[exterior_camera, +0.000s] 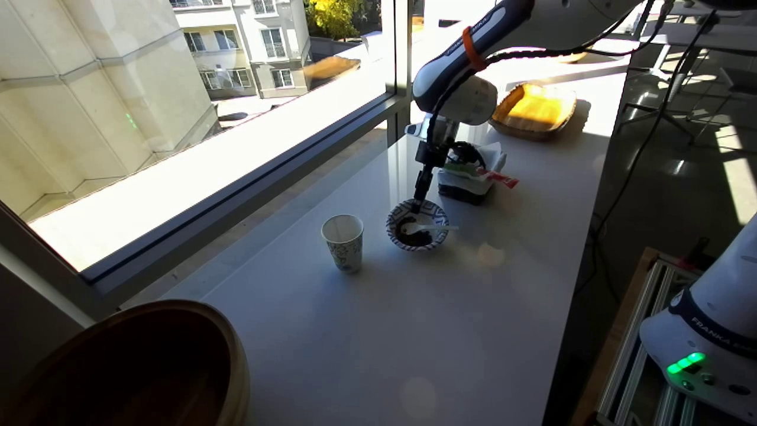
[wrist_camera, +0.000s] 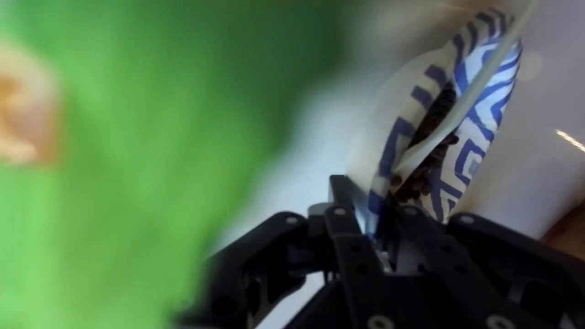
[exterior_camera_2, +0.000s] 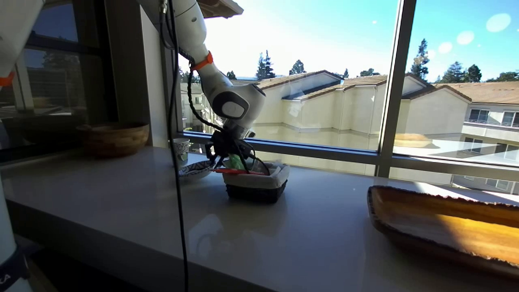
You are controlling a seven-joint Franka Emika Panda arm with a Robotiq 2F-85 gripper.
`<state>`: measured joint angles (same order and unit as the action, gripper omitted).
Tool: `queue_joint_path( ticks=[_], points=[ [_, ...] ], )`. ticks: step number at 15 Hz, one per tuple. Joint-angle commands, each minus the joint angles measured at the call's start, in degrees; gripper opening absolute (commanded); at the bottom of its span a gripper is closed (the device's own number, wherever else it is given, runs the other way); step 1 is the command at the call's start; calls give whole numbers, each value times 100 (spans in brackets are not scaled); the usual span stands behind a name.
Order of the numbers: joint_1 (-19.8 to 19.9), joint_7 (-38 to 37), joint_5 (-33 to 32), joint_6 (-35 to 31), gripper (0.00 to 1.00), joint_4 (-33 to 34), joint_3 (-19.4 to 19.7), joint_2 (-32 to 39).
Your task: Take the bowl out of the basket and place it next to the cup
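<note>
The bowl (exterior_camera: pixel 436 215) is patterned blue and white, with dark bits and a pale spoon (exterior_camera: pixel 437 227) in it. It is outside the basket, beside the cup (exterior_camera: pixel 344 244). My gripper (exterior_camera: pixel 417 205) points down and is slightly open around the bowl's rim. In the wrist view, the rim of the bowl (wrist_camera: pixel 486 112) runs between the fingertips (wrist_camera: pixel 365 201). In an exterior view, the bowl (exterior_camera_2: pixel 194 169) is partly behind a hanging cable; I cannot tell whether it touches the table. The basket (exterior_camera: pixel 464 192), pale-lined with a dark base, stands just behind the gripper; it also shows in an exterior view (exterior_camera_2: pixel 256 190).
The basket holds a green packet (exterior_camera_2: pixel 235 162) and a red packet (exterior_camera: pixel 502 178). A large brown round vessel (exterior_camera: pixel 236 361) stands at the near left. A yellow-brown tray (exterior_camera: pixel 541 130) lies beyond the basket. A window frame (exterior_camera: pixel 236 207) runs along the table.
</note>
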<state>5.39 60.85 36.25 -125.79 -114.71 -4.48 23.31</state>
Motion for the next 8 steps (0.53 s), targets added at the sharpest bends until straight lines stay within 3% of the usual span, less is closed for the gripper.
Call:
queue_joint_path(
  ticks=[1,8],
  points=[
    [4,-94,-187,88,50,-32,-55,-78],
    [-192,-919,-990,-76,99,-445,7,-911]
  ],
)
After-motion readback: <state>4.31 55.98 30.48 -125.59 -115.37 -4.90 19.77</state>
